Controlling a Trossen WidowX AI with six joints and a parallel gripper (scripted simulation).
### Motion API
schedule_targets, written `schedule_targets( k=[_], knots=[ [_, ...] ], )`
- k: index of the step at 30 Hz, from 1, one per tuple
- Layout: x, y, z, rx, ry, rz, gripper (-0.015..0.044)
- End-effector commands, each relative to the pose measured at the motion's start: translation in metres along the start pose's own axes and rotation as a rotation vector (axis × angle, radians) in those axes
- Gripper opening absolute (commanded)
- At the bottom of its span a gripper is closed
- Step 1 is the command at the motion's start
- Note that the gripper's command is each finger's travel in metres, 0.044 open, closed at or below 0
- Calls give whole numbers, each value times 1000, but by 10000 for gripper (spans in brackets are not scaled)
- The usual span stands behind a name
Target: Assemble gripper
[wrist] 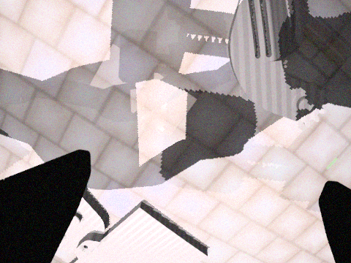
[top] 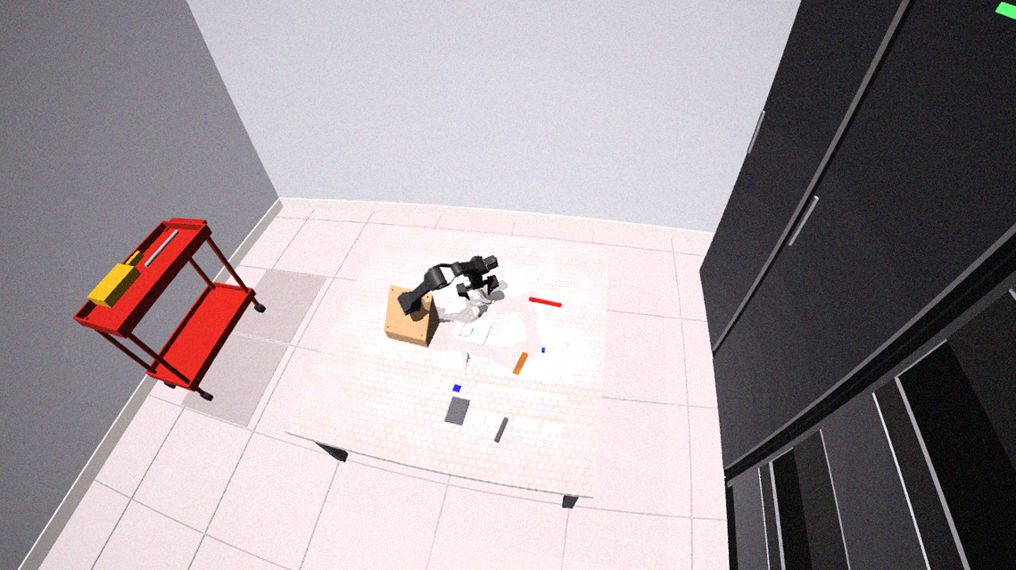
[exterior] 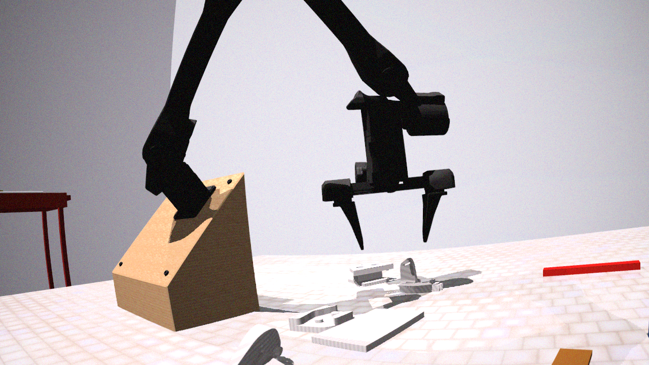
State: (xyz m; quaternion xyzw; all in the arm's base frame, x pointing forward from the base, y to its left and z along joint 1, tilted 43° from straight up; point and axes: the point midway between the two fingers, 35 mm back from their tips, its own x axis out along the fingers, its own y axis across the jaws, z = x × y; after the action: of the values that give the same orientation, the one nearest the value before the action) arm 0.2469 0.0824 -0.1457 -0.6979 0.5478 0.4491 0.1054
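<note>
My gripper is open and empty, above the pale parts. A low pale part with a raised curved wall and a small pin, seemingly the gripper base, lies beside a flat pale slab. A grey rounded part with an upright lug lies behind them, partly in shadow. A pale stepped part stands left of it. Another rounded grey part is cut off at the lower edge. I cannot tell surely which parts are jaws or housing plate; no meshed teeth are visible.
The wooden mounting block stands left of the parts. A red bar and an orange block lie to the right. Nearer the front lie a blue cube, a dark plate and a dark bar.
</note>
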Motion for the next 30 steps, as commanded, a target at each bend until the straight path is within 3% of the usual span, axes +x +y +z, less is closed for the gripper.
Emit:
schedule_targets(
  k=[1, 16, 30],
  knots=[
    [0, 0, 0, 0, 0, 0, 440],
    [0, 0, 0, 0, 0, 0, 440],
    [0, 0, 0, 0, 0, 0, 72]
  ],
)
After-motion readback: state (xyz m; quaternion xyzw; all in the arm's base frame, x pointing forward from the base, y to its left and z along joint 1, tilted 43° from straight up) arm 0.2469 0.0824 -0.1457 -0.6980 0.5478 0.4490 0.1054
